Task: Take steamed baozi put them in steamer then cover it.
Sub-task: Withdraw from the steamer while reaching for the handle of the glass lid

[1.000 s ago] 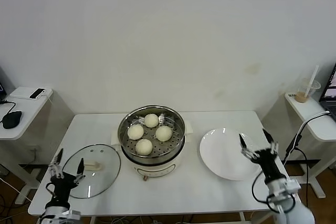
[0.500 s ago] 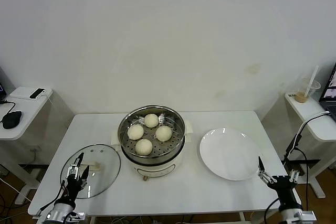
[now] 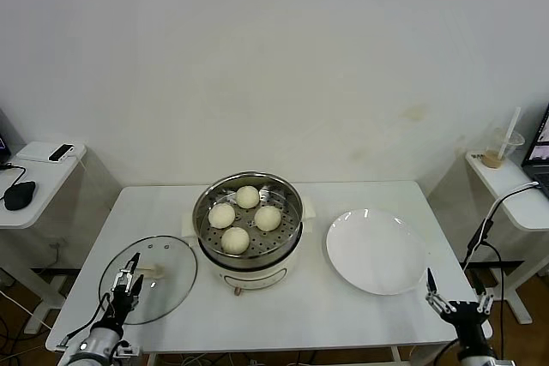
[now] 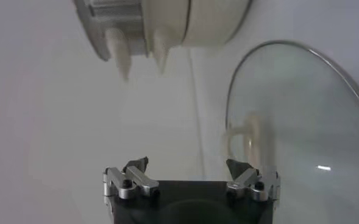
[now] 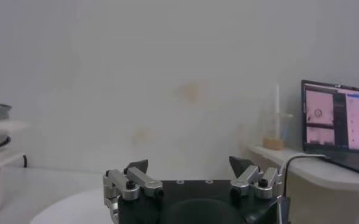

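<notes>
Several pale round baozi (image 3: pixel 235 238) sit on the perforated tray inside the steel steamer (image 3: pixel 288 208) at mid-table; its white base (image 4: pixel 211 21) also shows in the left wrist view. The glass cover (image 3: pixel 168 289) lies flat on the table to the left of the steamer, cream handle (image 3: pixel 153 271) up. My left gripper (image 3: pixel 126 285) hovers open over the cover's near part, close to the handle (image 4: pixel 242 137), with the glass (image 4: pixel 301 115) beyond its fingers. My right gripper (image 3: pixel 459 302) is open and holds nothing, low at the table's near right corner.
An empty white plate (image 3: pixel 375 252) lies to the right of the steamer, its rim (image 5: pixel 69 210) just ahead of the right gripper. Side tables stand on both sides: one with a phone and mouse (image 3: pixel 19 195), one with a drink cup (image 3: pixel 497 153) and a laptop (image 5: pixel 337 119).
The right gripper has left the plate's edge and sunk to the near right corner. The left gripper has moved in over the cover's near side. Both stayed open.
</notes>
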Tool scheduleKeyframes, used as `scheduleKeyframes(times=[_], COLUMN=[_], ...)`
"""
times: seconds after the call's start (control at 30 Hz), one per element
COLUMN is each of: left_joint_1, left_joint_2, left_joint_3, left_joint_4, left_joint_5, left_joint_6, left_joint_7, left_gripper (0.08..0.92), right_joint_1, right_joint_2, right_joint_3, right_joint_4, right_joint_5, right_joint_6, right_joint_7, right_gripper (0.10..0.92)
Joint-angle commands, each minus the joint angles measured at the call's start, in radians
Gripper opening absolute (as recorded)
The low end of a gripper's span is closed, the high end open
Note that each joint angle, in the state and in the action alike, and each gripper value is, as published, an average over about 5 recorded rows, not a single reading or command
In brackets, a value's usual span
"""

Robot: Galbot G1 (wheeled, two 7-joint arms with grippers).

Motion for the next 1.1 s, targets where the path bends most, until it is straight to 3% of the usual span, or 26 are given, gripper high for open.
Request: scheduleKeyframes(times=[0.03, 0.67, 1.1], left_joint_1=[-0.098, -0.181, -0.174], left_joint_2=[0.014, 0.023, 0.008], left_joint_3=[0.03, 0.056, 0.049], left_joint_4=[0.092, 0.2, 0.209], left_joint_5=[0.029, 0.006, -0.004], left_joint_6=[0.003, -0.016, -0.043], left_joint_7=[0.004, -0.009, -0.021], left_gripper=[0.823, 0.814, 0.472], right_joint_1=[-0.023, -0.045, -0.039], right_joint_2=[0.022, 0.038, 0.032], right_joint_3=[0.013, 0.007, -0.01], right_joint_4=[0.0, 0.005, 0.002], right_joint_5=[-0.01, -0.026, -0.027], right_joint_6=[0.006, 0.021, 0.017], right_joint_7=[0.001, -0.001, -0.002], right_gripper=[0.823, 0.823, 0.823])
